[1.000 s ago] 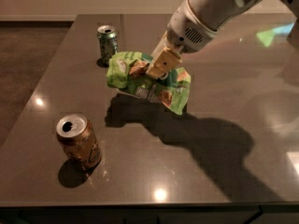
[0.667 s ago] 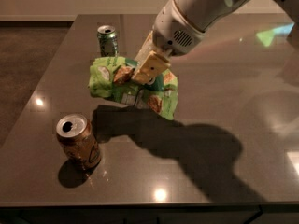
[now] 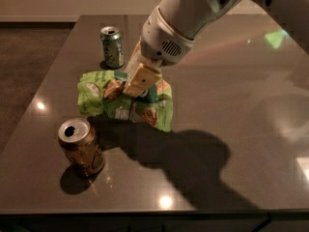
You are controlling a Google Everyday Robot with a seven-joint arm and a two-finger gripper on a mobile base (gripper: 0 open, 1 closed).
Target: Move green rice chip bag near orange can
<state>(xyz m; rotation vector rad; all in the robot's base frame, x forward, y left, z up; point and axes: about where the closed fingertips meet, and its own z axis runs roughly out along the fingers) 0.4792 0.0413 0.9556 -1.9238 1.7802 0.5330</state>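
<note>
Letting go of the green rice chip bag [image 3: 118, 109] centrally, the pincer [image 3: 136, 88] leaves it seemingly lengthwise left-right.

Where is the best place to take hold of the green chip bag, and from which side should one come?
Probably its crumpled upper middle, from above. The green chip bag is soft, wide and wrinkly, so a raised fold gives something to pinch. The gripper sits exactly there, reaching down, opening to let it go.
</note>
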